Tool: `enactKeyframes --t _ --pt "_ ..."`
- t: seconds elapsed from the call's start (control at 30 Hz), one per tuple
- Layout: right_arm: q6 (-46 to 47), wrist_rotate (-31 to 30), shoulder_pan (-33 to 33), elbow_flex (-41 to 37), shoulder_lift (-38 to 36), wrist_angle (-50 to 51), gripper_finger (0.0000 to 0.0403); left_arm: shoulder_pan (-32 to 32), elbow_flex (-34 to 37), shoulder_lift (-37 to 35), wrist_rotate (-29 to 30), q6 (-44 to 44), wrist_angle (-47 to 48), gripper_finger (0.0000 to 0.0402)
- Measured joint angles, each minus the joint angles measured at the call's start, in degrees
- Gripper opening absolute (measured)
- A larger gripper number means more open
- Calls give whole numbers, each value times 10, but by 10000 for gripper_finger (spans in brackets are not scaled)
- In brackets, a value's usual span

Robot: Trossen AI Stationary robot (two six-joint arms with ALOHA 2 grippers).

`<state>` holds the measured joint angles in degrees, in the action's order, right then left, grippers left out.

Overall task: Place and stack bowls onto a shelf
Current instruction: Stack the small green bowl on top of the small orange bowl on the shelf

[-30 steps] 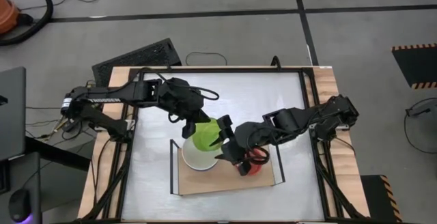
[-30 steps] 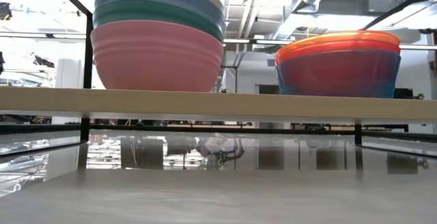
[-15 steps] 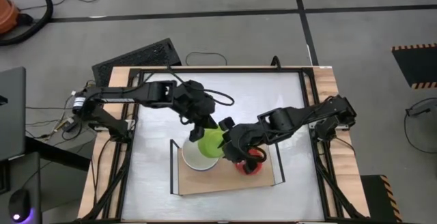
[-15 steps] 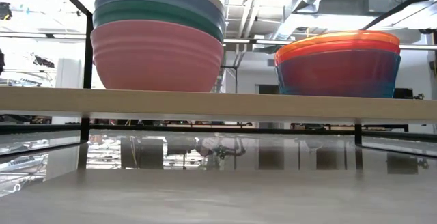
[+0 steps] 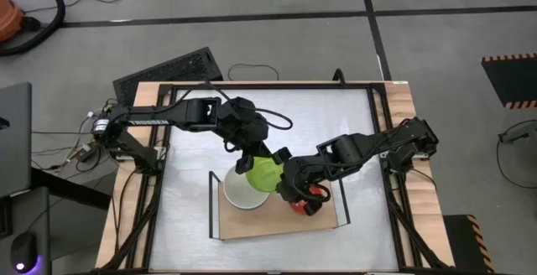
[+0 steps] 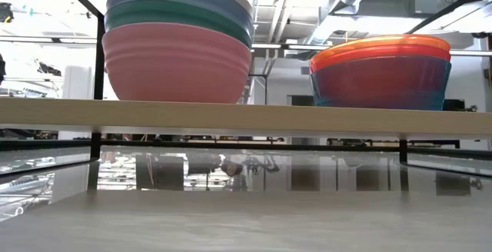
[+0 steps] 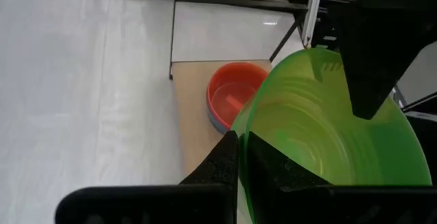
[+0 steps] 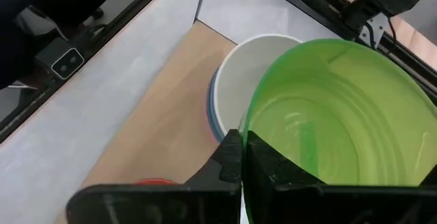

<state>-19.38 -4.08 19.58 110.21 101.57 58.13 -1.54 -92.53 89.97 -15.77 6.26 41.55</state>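
A green bowl [image 5: 264, 173] hangs over the light-wood shelf [image 5: 277, 221], above the right edge of the stack topped by a white bowl [image 5: 241, 191]. My left gripper [image 5: 252, 156] is shut on its far-left rim and my right gripper [image 5: 284, 176] on its right rim. In the low view the white, blue, teal and pink stack [image 6: 177, 44] and the orange-red, purple and blue stack [image 6: 380, 71] rest on the shelf [image 6: 246, 117]. The orange-red stack [image 5: 310, 201] is partly hidden under my right gripper. My left gripper pinches the green bowl's rim [image 7: 250, 118], one finger inside the bowl and one outside. It comes slanting down from the table's far left. The bowl is lifted clear. My right gripper pinches the opposite rim [image 8: 247, 118], one finger inside and one outside, coming from the table's right.
Thin black wire frames [image 5: 210, 204] rise at the shelf's two short ends. A black frame [image 5: 268, 85] runs round the white tabletop. Bare shelf board shows in front of the two stacks.
My left gripper has moved toward the table's right and near edges, taking the green bowl a little that way over the shelf. My right gripper has stayed at the bowl's right side, above the orange-red stack.
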Motion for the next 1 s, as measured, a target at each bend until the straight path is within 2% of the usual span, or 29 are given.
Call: enactKeyframes --t 0.23,0.37,0.57,0.67,0.8,1.0 --pt "18 -8 3 0 0 -9 23 0 0 -3 10 -34 -22 15" --pt "29 -41 3 0 0 -4 23 0 0 -21 11 -82 -16 57" --pt "89 -78 1 0 -3 39 23 0 0 -77 14 -102 11 133" --pt "134 -89 2 0 -6 73 23 0 0 -114 44 -88 31 158" --pt "218 -93 23 -16 -18 88 23 5 0 -171 56 -36 53 168" --pt "336 -99 87 -118 -37 47 23 48 0 -260 56 -18 59 169"
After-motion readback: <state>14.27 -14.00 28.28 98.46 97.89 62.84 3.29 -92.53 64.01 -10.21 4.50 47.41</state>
